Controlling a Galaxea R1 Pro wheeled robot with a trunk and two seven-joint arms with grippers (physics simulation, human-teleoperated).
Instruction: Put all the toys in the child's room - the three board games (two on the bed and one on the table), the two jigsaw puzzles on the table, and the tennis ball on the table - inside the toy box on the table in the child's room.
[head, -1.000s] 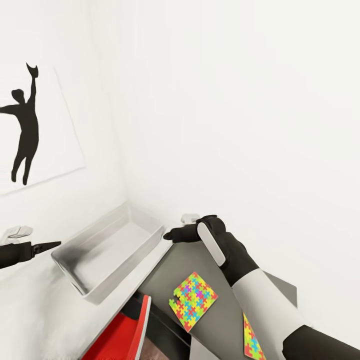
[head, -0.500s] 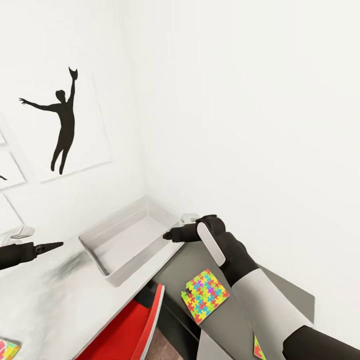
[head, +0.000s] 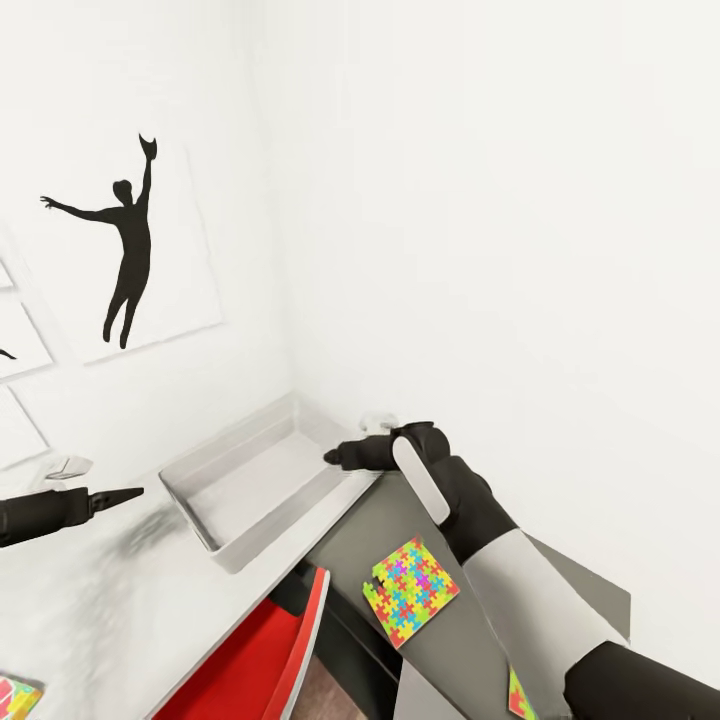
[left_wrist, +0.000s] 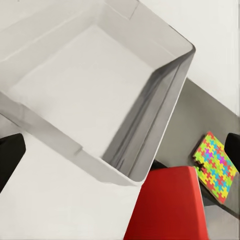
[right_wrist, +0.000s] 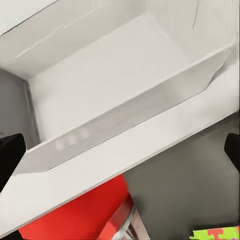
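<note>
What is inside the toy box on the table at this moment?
The toy box holds nothing: both wrist views show its bare pale floor. A jigsaw puzzle lies outside it on the lower dark section of the table.

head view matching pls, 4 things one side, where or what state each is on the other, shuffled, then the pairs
1. toy box
2. jigsaw puzzle
3. red chair
4. right gripper

a. flat on the lower dark grey section of the table
b. at the toy box's near rim
c. on the pale top, by the wall corner, nothing inside
d. tucked under the table edge

Pairs: 1-c, 2-a, 3-d, 4-b
</note>
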